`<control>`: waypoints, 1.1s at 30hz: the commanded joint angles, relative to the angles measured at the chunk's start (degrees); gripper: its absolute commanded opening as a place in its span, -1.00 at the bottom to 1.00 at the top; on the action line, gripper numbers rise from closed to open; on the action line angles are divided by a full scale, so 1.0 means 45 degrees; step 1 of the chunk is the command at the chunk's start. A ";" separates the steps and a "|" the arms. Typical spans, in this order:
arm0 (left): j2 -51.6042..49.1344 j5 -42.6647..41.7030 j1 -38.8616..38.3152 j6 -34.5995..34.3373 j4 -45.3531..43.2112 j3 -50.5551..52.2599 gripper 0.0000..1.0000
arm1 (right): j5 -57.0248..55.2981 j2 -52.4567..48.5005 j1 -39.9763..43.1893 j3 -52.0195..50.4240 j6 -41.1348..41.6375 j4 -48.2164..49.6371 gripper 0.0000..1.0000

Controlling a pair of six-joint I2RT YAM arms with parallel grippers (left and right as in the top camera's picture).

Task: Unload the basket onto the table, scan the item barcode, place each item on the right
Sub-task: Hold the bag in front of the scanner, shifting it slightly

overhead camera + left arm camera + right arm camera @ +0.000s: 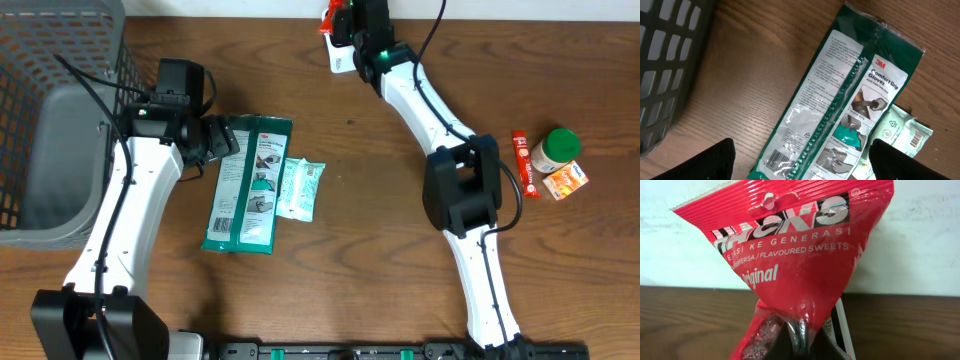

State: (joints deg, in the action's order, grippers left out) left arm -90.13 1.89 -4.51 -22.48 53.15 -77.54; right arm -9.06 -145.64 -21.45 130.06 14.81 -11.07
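From overhead, the right gripper (337,24) is at the far edge of the table (380,230), shut on a red sweets bag (326,18) held up off the wood. The left gripper (222,140) hangs over the top left corner of a green gloves pack (247,186), which lies flat left of the table's middle. A pale green packet (300,189) rests against the pack's right edge. A grey basket (60,60) fills the far left corner. Near the right edge, a red sachet (525,164), a green-lidded jar (555,150) and a small orange box (566,181) sit close together. In the left wrist view, the black fingers (710,162) stand wide apart at the lower corners with nothing between them. The gloves pack lies slantwise beneath them, its barcode (775,159) face up near its lower end, with the basket's wall at the left. In the right wrist view, the red sweets bag fills the frame, printed "Original" and "flavoured sweets". Its lower part is bunched and pinched tight between the dark fingers (790,345). Behind it are a white wall and the table's far edge.
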 commanded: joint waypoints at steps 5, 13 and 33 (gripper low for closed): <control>0.0053 0.0165 0.0049 0.0068 0.0039 -0.0199 0.72 | -0.1409 0.0437 0.0121 0.0034 -0.0117 -0.0763 -0.98; 0.0053 0.0165 0.0049 0.0068 0.0039 -0.0199 0.72 | -0.0933 -0.0010 0.0126 -0.0170 -0.0112 -0.0311 -0.98; 0.0053 0.0160 0.0049 0.0068 0.0039 -0.0199 0.72 | -0.1127 0.5192 -0.0053 -0.0151 -0.0389 -0.3696 -0.98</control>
State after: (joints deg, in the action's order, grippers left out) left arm -90.13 1.89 -4.51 -22.46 53.12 -77.54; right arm -12.49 -129.62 -21.52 128.42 13.74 -23.92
